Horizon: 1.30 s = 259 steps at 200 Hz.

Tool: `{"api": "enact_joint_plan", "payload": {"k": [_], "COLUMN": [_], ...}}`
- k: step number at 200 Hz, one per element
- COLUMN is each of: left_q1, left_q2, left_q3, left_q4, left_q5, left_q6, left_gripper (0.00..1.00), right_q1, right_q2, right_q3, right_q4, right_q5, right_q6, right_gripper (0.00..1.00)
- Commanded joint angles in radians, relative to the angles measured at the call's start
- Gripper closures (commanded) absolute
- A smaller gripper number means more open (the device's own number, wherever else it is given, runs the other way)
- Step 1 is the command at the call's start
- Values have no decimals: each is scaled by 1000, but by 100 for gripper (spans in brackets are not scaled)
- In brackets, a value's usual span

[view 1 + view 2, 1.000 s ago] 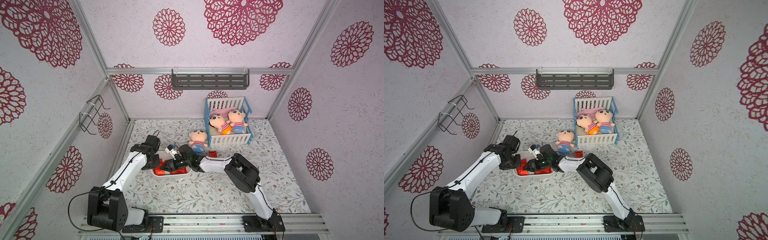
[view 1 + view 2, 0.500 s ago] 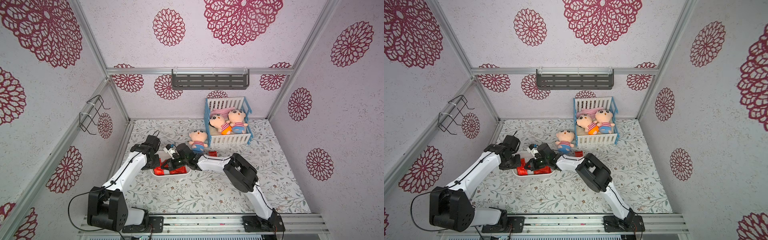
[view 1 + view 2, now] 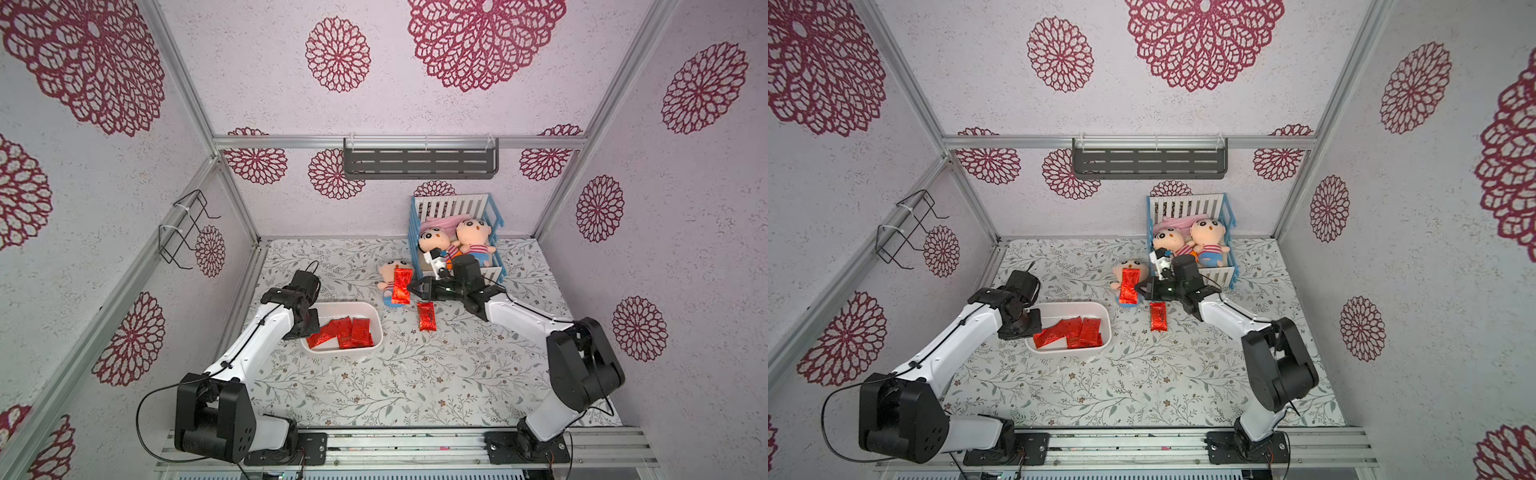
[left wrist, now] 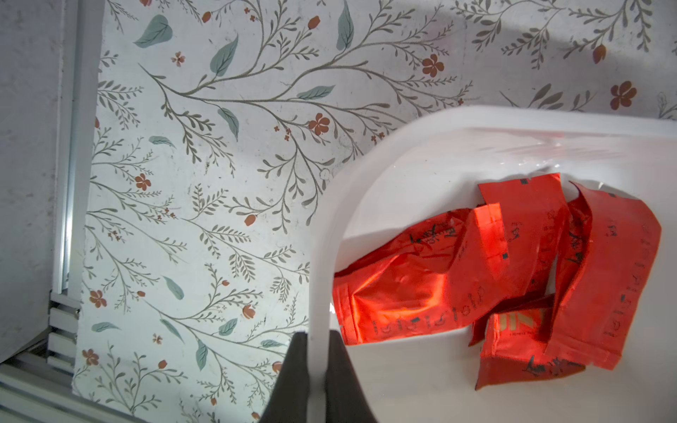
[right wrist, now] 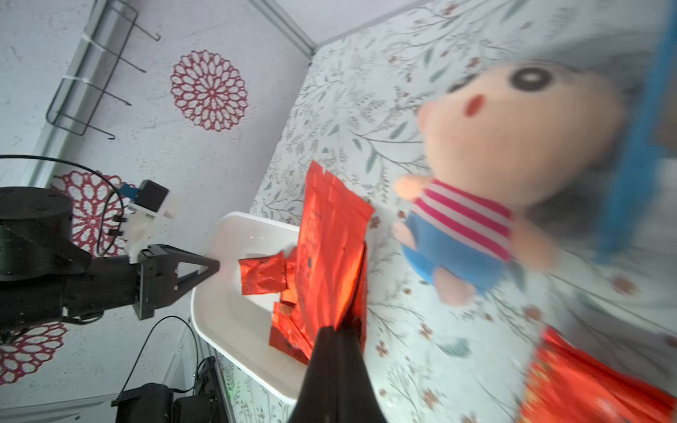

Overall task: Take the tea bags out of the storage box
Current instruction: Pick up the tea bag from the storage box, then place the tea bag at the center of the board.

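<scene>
Doll (image 3: 388, 269) behind tea bag (image 3: 401, 286) pinched by right jaws; left jaws clamp storage box (image 3: 345, 353); maybe 4 inside.

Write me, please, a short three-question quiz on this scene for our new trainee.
1. True or false: the left claw is shut on the rim of the box.
2. What does the right claw hold? A: the box rim. B: a tea bag. C: nothing.
3. How many tea bags lie on the table, outside the box?

Key: 1 true; 2 B; 3 one, the loose bag beside the box.
</scene>
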<state>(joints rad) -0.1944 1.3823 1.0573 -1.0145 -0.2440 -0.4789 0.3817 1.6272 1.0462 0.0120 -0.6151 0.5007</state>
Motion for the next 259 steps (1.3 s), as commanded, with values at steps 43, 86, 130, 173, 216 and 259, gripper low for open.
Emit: {"api": "enact_joint_plan", "payload": {"k": [43,86,130,173,216,259], "left_q1": [-10,-10,-12,-14,-15,-20], "left_q2": [-6,-2,-2,-3,-4,6], "left_q3": [4,6,6,5,4,5], "left_q4": [5,4,2,3,3,3], "left_q5": [11,8,6,5,2,0], "left_q6": [3,4,4,4,2,2], "left_gripper": [100,100,100,100,100,100], "right_q1": [-158,-162,-164,-164,-164,-167], "right_q2": [-100,-74,-57,-31,27,90], "right_q3": [-93,-71,-59,-49,-32,6], "right_q4": [-240,-308,-348,-369,-372,-408], "right_q5": [114,208,252,281,282,354], "right_q6": [-174,-221,-247,-261,-272,-297], "right_gripper": [100,100,100,100,100,100]}}
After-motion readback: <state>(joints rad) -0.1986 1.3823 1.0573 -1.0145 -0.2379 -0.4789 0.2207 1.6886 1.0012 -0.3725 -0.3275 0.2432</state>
